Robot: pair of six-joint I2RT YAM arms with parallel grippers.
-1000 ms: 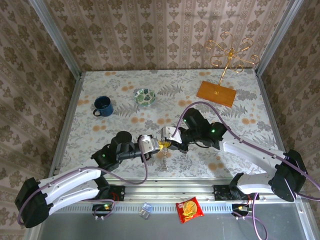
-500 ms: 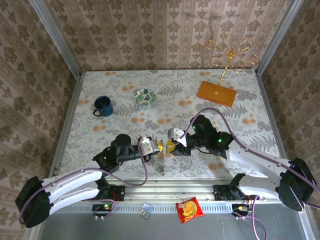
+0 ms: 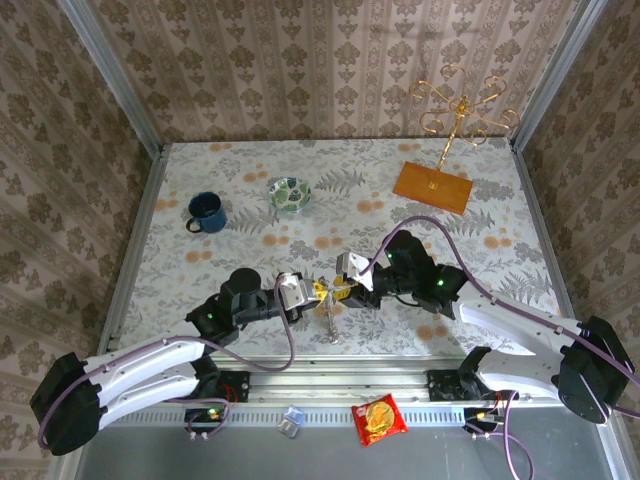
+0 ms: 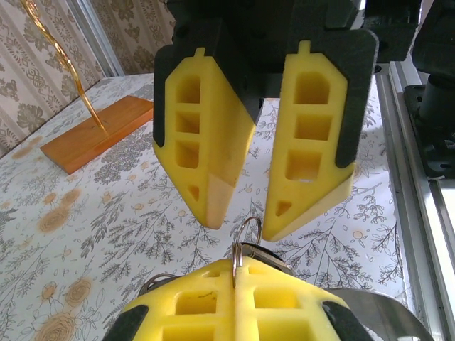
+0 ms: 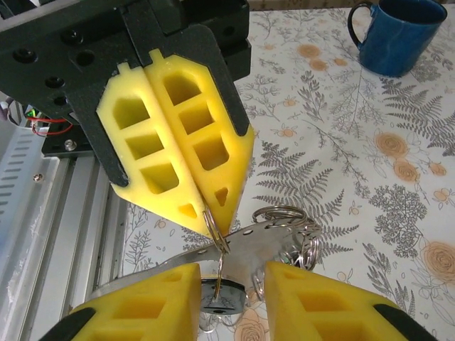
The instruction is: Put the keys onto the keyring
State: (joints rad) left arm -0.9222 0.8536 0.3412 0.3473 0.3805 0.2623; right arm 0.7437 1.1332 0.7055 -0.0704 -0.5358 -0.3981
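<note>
My left gripper (image 4: 235,273) is shut on a small split ring (image 4: 249,234), pinched upright between its yellow fingertips well above the table. In the right wrist view the left gripper (image 5: 217,224) holds that ring (image 5: 215,229), and a dark key (image 5: 224,295) hangs below it. The keyring (image 5: 284,231), a grey metal band with holes and several loose rings, slants behind it. My right gripper (image 5: 232,273) stands open, its fingers on either side of the dark key and touching nothing. From above, the left gripper (image 3: 318,291) and right gripper (image 3: 342,290) face each other, with the keyring (image 3: 330,322) dangling.
A blue mug (image 3: 206,212) and a green-patterned bowl (image 3: 290,193) stand at the back left. A gold wire stand on an orange base (image 3: 433,185) is at the back right. A red snack packet (image 3: 379,418) lies on the metal ledge below the front rail.
My right gripper has opened from shut and shifted slightly right. The left gripper stays shut on the ring, and the keyring has swung a little beneath it.
</note>
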